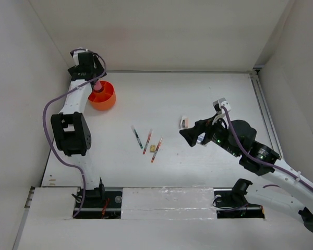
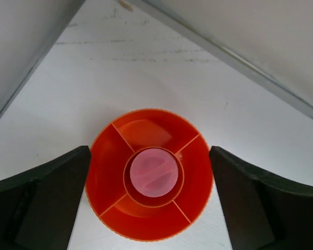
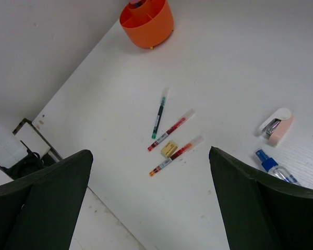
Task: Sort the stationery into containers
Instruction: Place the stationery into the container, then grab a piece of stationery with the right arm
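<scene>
We record:
- Orange divided tub (image 2: 151, 127), with a pink-capped tube (image 2: 153, 172) standing in its centre well.
- Left gripper (image 2: 148, 156) directly above the tub, fingers spread, clear of the cap.
- Right gripper (image 1: 188, 134) well apart from the tub, fingers spread, holding nothing.
- Loose, well away from the tub: green-tipped pen (image 3: 159, 114), two red pens (image 3: 171, 130), tan eraser (image 3: 169, 148), stapler (image 3: 275, 125), blue-capped tube (image 3: 274, 166).

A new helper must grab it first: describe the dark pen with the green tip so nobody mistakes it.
Find the round orange plastic tub by the white table's far left corner. Of three thin pens lying side by side mid-table, the dark green-tipped pen is closest to that tub. The two red pens beside it lack its dark barrel.
</scene>
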You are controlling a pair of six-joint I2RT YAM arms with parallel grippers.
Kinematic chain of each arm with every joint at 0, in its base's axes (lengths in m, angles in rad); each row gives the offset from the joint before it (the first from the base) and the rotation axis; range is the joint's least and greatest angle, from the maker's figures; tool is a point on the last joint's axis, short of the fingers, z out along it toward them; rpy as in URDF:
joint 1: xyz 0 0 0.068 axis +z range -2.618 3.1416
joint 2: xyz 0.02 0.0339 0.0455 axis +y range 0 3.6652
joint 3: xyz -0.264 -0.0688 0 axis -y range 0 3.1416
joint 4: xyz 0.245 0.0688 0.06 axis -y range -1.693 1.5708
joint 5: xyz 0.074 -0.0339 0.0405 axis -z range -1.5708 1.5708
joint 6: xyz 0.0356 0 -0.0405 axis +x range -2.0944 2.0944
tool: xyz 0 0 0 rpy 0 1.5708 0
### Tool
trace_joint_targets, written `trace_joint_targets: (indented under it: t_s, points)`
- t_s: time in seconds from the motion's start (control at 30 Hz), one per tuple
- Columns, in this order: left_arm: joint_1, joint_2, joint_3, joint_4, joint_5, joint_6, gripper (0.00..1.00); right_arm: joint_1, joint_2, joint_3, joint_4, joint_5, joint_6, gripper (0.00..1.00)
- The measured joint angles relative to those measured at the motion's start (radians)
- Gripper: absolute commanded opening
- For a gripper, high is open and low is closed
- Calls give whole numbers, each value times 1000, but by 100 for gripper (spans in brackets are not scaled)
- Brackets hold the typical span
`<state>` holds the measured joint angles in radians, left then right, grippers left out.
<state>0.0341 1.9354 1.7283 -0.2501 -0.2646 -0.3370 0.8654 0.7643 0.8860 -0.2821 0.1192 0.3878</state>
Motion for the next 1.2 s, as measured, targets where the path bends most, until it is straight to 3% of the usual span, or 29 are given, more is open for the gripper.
trace_joint_targets:
  t_s: [0.3,0.53,0.67,0.93,1.0,1.13,1.2]
  points:
    - [0,-184,3,-5,53,-13,100,0,29,0,0,32,2,100]
    - [0,-209,188,-135,70,-41,100,0,134,2,-47,146,13,100]
    - [0,-265,189,-156,84,-63,100,0,152,3,-46,201,23,100]
    - [0,-423,158,-253,180,-113,100,13,453,109,-99,389,193,100]
    - [0,-459,114,-257,205,-117,100,21,521,134,-135,436,272,100]
    - [0,-634,-201,-237,247,-125,100,30,620,153,-159,476,382,100]
    - [0,-702,-331,-250,267,-128,100,37,669,165,-160,478,420,95]
